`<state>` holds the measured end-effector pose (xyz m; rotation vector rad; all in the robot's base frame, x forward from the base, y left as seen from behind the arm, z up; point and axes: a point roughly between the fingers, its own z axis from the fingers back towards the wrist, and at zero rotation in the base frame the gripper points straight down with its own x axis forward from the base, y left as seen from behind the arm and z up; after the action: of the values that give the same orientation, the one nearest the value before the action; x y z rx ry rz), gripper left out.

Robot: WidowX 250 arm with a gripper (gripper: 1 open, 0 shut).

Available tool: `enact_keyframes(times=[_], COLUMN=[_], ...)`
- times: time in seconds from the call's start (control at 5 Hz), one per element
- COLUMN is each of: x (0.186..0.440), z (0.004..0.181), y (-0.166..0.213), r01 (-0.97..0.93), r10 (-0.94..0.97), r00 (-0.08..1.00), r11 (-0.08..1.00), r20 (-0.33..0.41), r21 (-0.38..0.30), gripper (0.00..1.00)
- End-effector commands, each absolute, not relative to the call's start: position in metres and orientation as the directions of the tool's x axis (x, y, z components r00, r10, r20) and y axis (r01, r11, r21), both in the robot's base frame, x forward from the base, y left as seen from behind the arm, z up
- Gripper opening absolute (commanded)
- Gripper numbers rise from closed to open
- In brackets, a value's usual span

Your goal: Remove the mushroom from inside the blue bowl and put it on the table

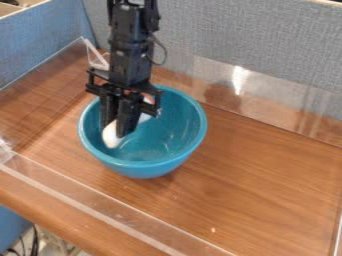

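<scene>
The turquoise blue bowl (171, 150) stands on the wood-grain table (261, 170), left of the middle. My black gripper (116, 128) points down over the left part of the bowl, close to its left rim. It is shut on the mushroom (110, 135). Only the mushroom's cream-white part shows between the dark fingers (130, 118); its pinkish cap end shows behind them, on the right. The mushroom is still down inside the bowl, below the rim.
Low clear acrylic walls edge the table at the front (94, 210) and back right (274, 88). A clear folded plastic piece (96, 52) sits at the back left. Blue-grey partitions (40, 40) stand behind. Bare wood lies right of the bowl.
</scene>
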<state>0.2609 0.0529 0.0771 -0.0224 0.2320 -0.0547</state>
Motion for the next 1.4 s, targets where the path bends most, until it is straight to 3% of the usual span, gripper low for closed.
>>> enact_keyframes(times=[0.0,0.2,0.4,0.8,1.0,1.2], x=[0.257,0.268,0.26,0.255,0.253,0.255], z=[0.098,0.105,0.112,0.135,0.138,0.122], y=[0.058,0.053,0.051,0.01,-0.022,-0.043], r01=[0.103,0.094,0.122,0.266,0.367,0.428], r10=[-0.104,-0.097,-0.124,-0.268,-0.369,-0.431], r00=[0.983,0.986,0.986,0.961,0.928,0.899], r11=[0.995,0.995,0.992,0.963,0.929,0.902], r20=[-0.149,-0.134,-0.108,-0.068,-0.058,-0.078], r21=[-0.016,-0.023,-0.027,-0.034,-0.044,-0.056], gripper=[0.0,0.0,0.0,0.0,0.0,0.0])
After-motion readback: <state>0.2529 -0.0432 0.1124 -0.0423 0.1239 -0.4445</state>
